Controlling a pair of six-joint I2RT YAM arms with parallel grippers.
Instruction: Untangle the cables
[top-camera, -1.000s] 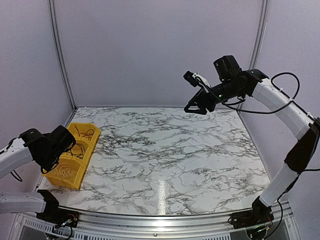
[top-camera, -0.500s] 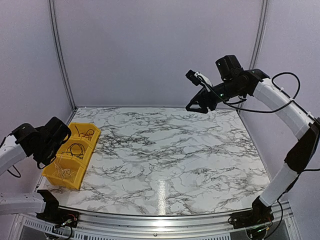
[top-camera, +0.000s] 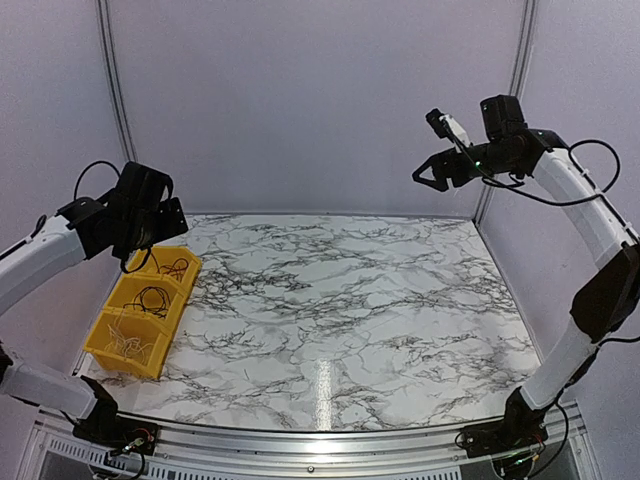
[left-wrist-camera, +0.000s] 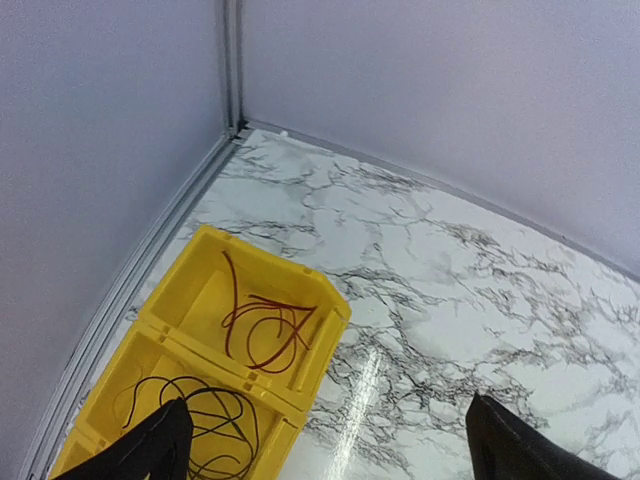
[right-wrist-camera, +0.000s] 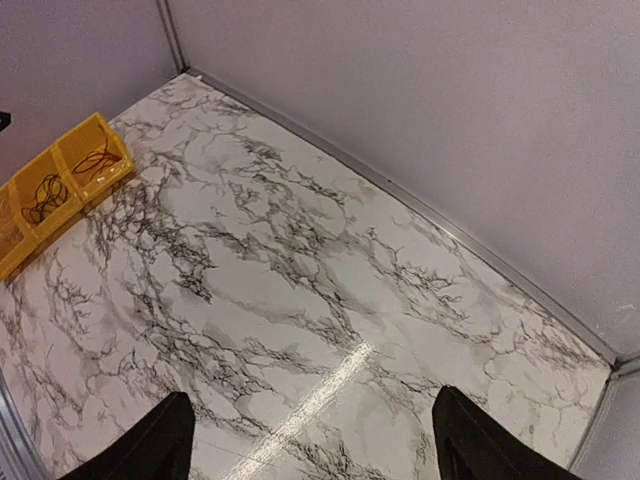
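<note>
The cables lie apart in a yellow three-compartment bin (top-camera: 178, 300) at the table's left edge. A reddish cable (left-wrist-camera: 265, 325) fills the far compartment, a black cable (left-wrist-camera: 195, 415) the middle one, and a whitish cable (top-camera: 130, 345) the near one. My left gripper (top-camera: 160, 225) hangs high above the bin's far end. In the left wrist view this gripper (left-wrist-camera: 330, 445) is open and holds nothing. My right gripper (top-camera: 430, 178) is raised near the back right corner. It (right-wrist-camera: 310, 440) is open too, with only marble table (right-wrist-camera: 300, 300) showing between the fingers.
Grey walls close the back and both sides, with metal posts (top-camera: 115, 110) at the corners. A metal rail (top-camera: 320, 435) runs along the table's front edge. The bin (right-wrist-camera: 60, 185) sits against the left wall.
My left gripper rose from low over the bin's near compartments to high above its far end, and its jaws opened. The right arm swung up and to the right.
</note>
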